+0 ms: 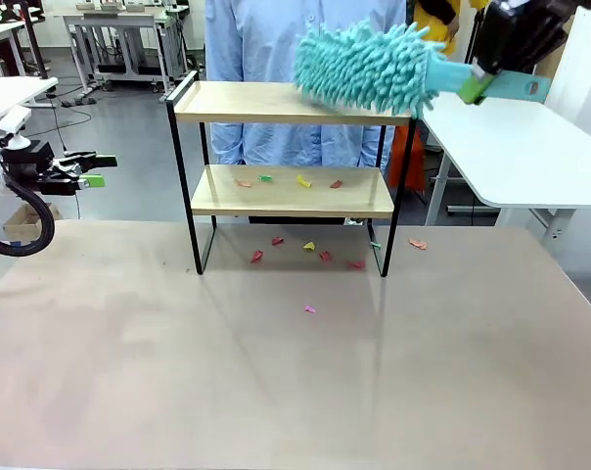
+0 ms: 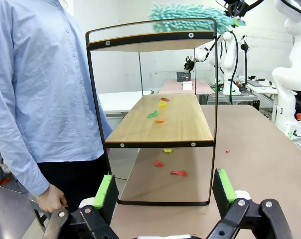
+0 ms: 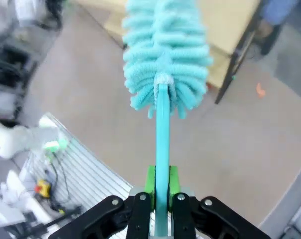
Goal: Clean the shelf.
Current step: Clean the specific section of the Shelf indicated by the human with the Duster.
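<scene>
The shelf stands at the far middle of the table, two wooden boards in a black frame. A fluffy teal duster lies over the right part of its top board. My right gripper is shut on the duster's handle, coming in from the upper right. In the right wrist view the duster points away from the gripper, which clamps its handle. My left gripper hangs open off the table's left side. Its wrist view faces the shelf end-on, between the open gripper's fingers.
Small coloured paper scraps lie on the lower board, and more scraps on the table under and before the shelf. A person in a blue shirt stands right behind the shelf. A white table stands at the right.
</scene>
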Robot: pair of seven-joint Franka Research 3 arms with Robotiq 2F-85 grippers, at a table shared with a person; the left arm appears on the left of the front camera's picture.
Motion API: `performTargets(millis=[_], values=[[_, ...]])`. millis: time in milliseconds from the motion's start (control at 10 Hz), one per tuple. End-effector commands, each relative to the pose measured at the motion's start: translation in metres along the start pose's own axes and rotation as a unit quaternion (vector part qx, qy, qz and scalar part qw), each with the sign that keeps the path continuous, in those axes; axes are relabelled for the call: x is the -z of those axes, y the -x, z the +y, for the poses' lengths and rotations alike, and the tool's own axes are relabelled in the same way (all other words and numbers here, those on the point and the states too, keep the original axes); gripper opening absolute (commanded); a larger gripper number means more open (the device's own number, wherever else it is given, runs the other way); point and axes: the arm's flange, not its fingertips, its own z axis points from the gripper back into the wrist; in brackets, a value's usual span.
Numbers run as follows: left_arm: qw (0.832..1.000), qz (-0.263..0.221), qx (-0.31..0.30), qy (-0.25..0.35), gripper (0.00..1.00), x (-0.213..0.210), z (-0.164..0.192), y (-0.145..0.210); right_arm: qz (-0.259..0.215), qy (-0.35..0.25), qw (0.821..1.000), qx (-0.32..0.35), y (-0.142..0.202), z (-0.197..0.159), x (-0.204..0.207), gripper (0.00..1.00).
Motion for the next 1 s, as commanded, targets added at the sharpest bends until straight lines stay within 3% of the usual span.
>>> performTargets(millis=[0,300,900], values=[[1.000,0.002,0.002,-0.001,1.00,0.000,-0.001,-0.004,0.032,0.013,0.992,-0.119,0.023,0.003,0.005,0.13],[1.000,0.002,0.002,-0.001,1.00,0.000,-0.001,-0.004,0.120,0.031,0.969,-0.216,0.053,0.004,0.052,0.13],[1.000,0.002,0.002,-0.001,1.00,0.000,-0.001,-0.004,0.232,-0.020,0.931,-0.281,0.111,-0.006,0.126,0.13]])
